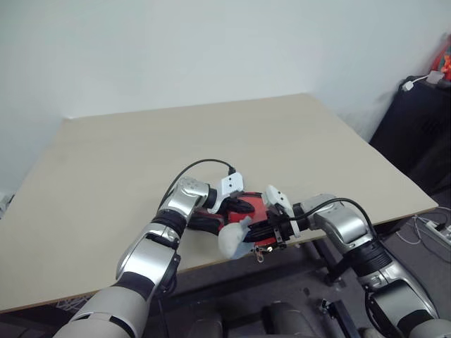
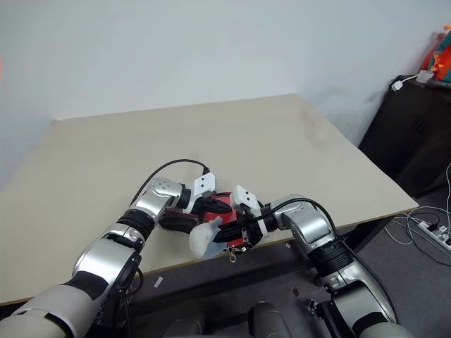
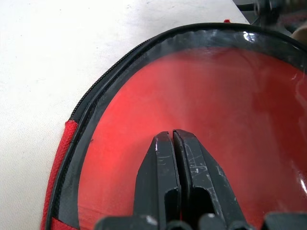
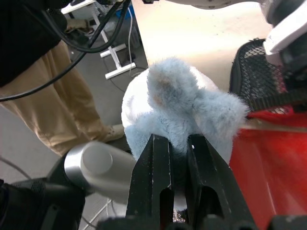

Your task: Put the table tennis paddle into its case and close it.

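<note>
The case lies at the table's front edge with its clear plastic side up, ringed by a black zipper rim. Red shows under the plastic. I cannot tell whether that red is the paddle's face, so the table tennis paddle counts as hidden. My left gripper is shut, its fingers resting on the clear plastic. A fluffy grey-white ball hangs off the table edge beside the case. My right gripper is shut on this fluffy ball, coming from the right.
The pale table stretches far behind the case. A person in khaki trousers stands on the floor beyond the edge. A black bag sits at the right and a power strip lies on the floor.
</note>
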Available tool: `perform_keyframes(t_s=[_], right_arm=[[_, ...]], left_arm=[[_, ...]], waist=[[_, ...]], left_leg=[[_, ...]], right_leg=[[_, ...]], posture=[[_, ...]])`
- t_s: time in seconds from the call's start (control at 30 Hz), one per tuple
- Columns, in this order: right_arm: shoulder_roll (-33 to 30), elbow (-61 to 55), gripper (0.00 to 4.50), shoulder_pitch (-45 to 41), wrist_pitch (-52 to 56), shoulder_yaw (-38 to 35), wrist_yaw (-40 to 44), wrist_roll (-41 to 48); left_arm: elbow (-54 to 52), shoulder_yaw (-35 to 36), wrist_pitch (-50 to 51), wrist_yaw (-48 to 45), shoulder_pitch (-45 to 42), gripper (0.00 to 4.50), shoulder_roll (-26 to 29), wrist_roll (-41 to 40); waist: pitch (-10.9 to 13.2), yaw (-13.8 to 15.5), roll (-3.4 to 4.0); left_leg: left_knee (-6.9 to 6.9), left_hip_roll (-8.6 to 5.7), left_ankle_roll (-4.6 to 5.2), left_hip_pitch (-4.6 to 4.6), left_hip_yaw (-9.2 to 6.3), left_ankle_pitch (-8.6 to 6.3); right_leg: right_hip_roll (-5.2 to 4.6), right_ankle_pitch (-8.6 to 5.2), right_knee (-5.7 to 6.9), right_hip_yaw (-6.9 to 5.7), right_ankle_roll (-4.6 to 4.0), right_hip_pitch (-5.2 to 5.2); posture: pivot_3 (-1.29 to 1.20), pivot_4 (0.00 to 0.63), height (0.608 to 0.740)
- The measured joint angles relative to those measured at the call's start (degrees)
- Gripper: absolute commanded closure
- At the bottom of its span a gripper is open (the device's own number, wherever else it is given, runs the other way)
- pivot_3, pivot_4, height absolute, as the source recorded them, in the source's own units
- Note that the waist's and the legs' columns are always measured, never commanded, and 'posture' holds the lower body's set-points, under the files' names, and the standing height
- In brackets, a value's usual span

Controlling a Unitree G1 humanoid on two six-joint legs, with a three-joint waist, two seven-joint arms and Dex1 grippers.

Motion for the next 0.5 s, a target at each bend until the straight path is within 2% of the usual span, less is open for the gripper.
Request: perform_keyframes(t_s=[0.2, 0.5], right_arm=[[1.88, 0.4, 4.49, -0.07, 0.74, -0.27, -1.3, 0.12], [9.08, 4.99, 4.49, -1.84, -1.17, -2.54, -6.61, 0.08]], left_arm=[[-0.06, 0.0, 0.18, 0.0, 0.0, 4.5, 0.01, 0.0], [-0.04, 0.01, 0.22, 0.21, -0.08, 4.5, 0.02, 0.0]], waist=[[0.0, -0.01, 0.0], [0.0, -0.02, 0.0]], left_leg=[[0.0, 0.0, 0.0, 0.0, 0.0, 0.0], [0.0, 0.02, 0.0, 0.0, -0.03, 0.0]], right_leg=[[0.0, 0.0, 0.0, -0.01, 0.0, -0.01], [0.0, 0.01, 0.03, -0.05, 0.01, -0.02]], posture=[[0.0, 0.0, 0.74], [0.0, 0.0, 0.74]])
